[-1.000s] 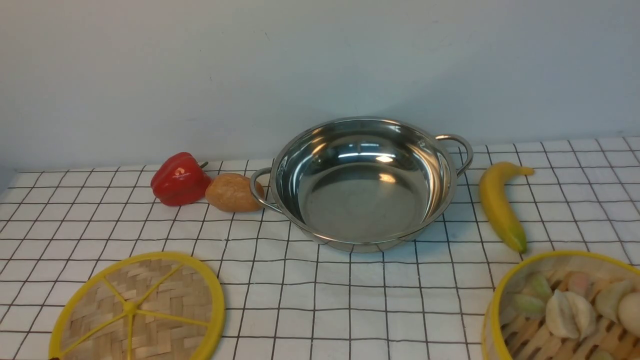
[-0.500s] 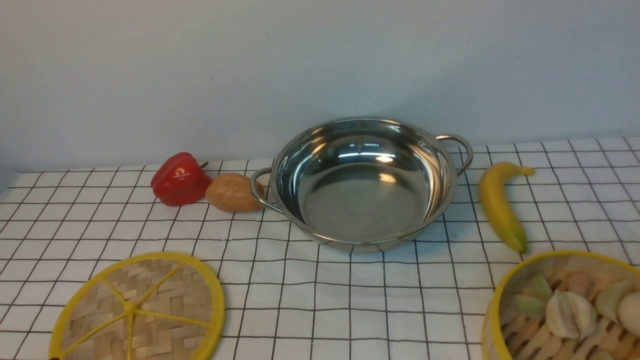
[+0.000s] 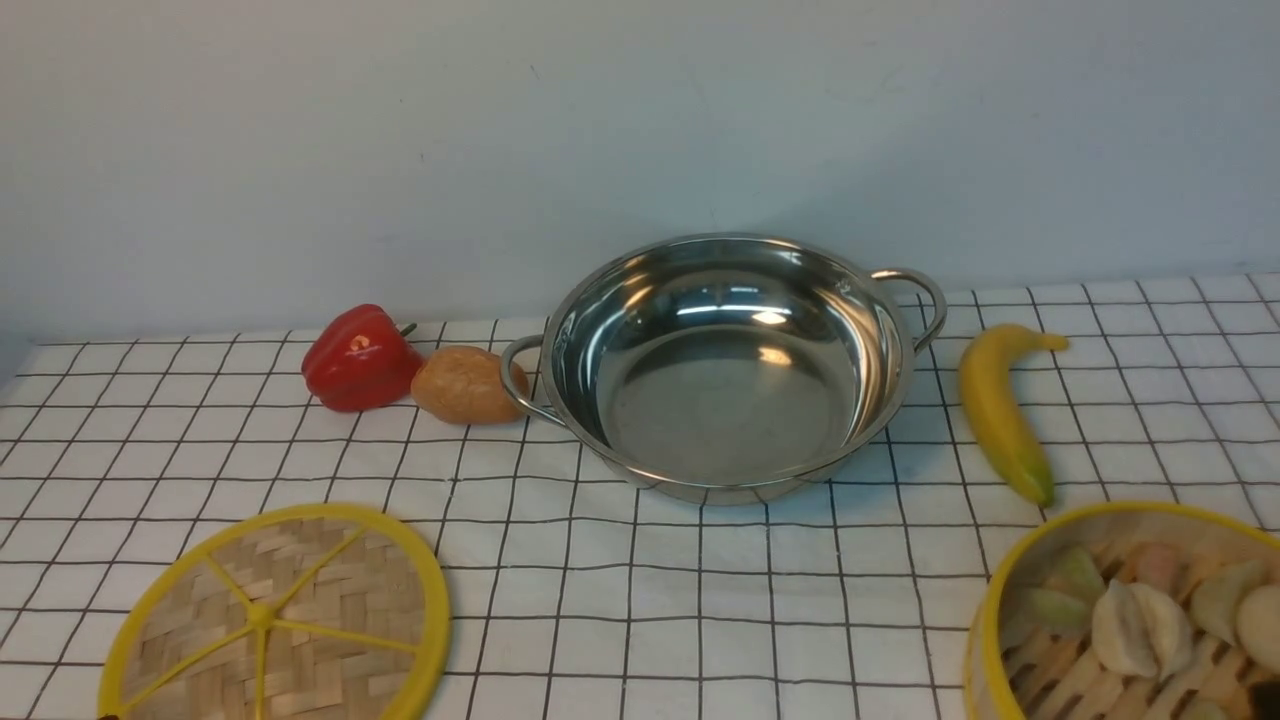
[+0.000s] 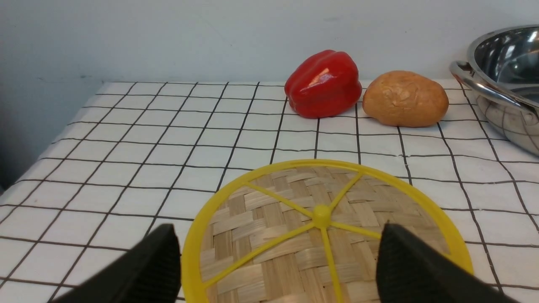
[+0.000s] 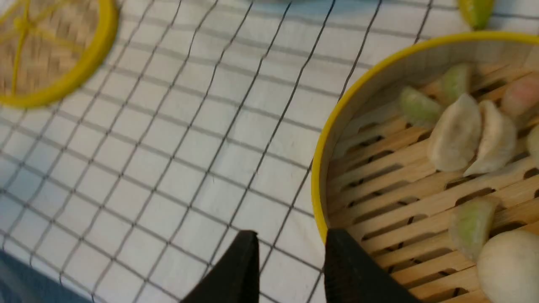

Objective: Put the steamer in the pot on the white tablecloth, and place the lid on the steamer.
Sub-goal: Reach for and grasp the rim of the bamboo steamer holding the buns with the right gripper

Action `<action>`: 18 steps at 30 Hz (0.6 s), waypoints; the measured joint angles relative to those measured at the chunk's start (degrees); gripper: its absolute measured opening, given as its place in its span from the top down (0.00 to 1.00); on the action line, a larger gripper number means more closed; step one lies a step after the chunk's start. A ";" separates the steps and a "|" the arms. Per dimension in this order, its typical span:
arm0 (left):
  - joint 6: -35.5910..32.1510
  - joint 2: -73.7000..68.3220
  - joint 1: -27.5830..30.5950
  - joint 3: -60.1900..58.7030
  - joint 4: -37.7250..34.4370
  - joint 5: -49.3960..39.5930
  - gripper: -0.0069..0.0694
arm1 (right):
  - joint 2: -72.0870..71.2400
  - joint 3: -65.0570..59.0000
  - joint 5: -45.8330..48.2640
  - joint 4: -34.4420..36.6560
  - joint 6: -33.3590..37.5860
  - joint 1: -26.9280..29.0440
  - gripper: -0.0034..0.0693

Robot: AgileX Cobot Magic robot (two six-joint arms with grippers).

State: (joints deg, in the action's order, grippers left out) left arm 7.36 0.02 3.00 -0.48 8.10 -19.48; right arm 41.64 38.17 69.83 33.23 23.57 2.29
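Note:
The steel pot (image 3: 730, 370) stands empty at the middle back of the white tablecloth (image 3: 640, 600). At the front left the woven lid (image 3: 270, 620) lies flat. My left gripper (image 4: 278, 227) hovers in front of this lid (image 4: 320, 235), wide open, pointing towards it. The steamer (image 3: 1130, 620) with dumplings sits at the front right, partly cut off. My right gripper (image 5: 290, 235) is still well above the steamer with its jaws a little apart. In its view one finger shows against the steamer and the other against the cloth. They do not touch the rim.
A red pepper (image 3: 360, 357) and a brown potato (image 3: 467, 384) lie just left of the pot's handle. A banana (image 3: 1000, 410) lies to its right, between the pot and the steamer. A plain wall runs close behind the pot.
A dark tip has come into the front view's bottom right corner, over the steamer. The pot, lid and steamer have not moved.

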 joint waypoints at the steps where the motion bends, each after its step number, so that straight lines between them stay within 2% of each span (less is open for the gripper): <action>1: 0.00 0.00 0.00 0.00 0.00 0.00 0.15 | 3.19 0.43 0.22 0.09 2.20 -0.42 0.62; 4: 0.00 0.00 0.00 0.00 0.00 0.00 0.15 | 8.83 1.08 0.23 0.03 3.56 -2.52 0.62; 7: 0.00 0.00 0.00 0.00 0.00 0.00 0.15 | 13.95 1.43 -2.34 -3.32 2.78 -8.31 0.62; 10: 0.00 0.00 0.00 0.00 0.00 0.00 0.15 | 17.49 1.42 -5.71 -8.33 -0.91 -13.77 0.62; 13: 0.00 0.00 0.00 0.00 0.00 0.00 0.15 | 22.70 1.48 -9.33 -16.69 -12.03 -22.36 0.62; 14: 0.00 0.00 0.00 0.00 0.00 0.00 0.15 | 23.19 1.48 -9.85 -17.53 -12.65 -23.26 0.62; 15: 0.00 0.00 0.00 0.00 0.00 0.00 0.15 | 25.03 1.48 -12.22 -19.92 -17.57 -26.25 0.62; 18: 0.00 0.00 0.00 0.00 0.00 0.00 0.15 | 27.63 1.72 -15.92 -21.60 -24.83 -30.36 0.62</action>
State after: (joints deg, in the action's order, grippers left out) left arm 7.36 0.02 3.00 -0.48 8.10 -19.48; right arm 69.27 39.89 53.91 11.62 -1.25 -28.07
